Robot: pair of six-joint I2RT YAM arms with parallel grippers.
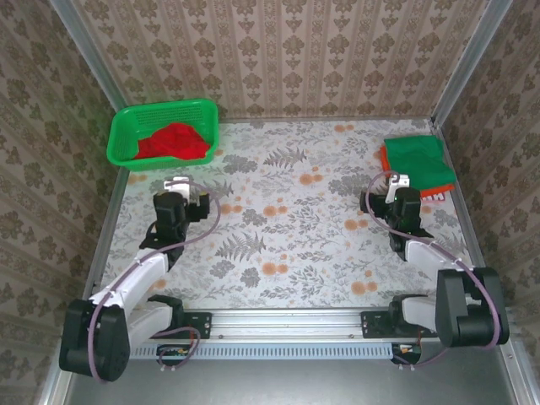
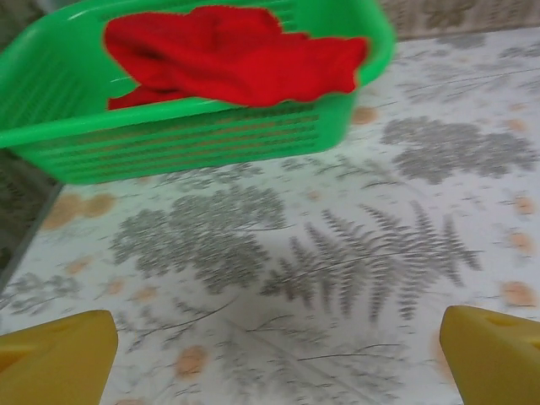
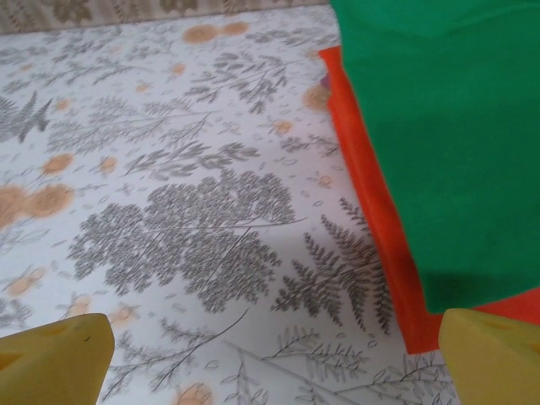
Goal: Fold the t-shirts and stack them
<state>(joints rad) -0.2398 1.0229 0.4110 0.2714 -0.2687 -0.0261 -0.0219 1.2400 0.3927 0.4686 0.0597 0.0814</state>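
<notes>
A crumpled red t-shirt [image 1: 175, 143] [image 2: 228, 55] lies in the green lattice basket [image 1: 126, 126] [image 2: 177, 139] at the table's far left corner. At the far right, a folded dark green t-shirt [image 1: 416, 160] [image 3: 439, 135] rests on a folded orange-red t-shirt [image 1: 385, 158] [image 3: 371, 211]. My left gripper [image 1: 181, 187] [image 2: 278, 363] hovers open just in front of the basket, with bare table between its yellow fingertips [image 2: 59, 359]. My right gripper [image 1: 396, 184] [image 3: 278, 367] stands open just left of the stack, holding nothing.
The table [image 1: 287, 228] has a floral leaf-print cover. Patterned walls close in the back and both sides. An aluminium rail [image 1: 287, 321] runs along the near edge between the arm bases.
</notes>
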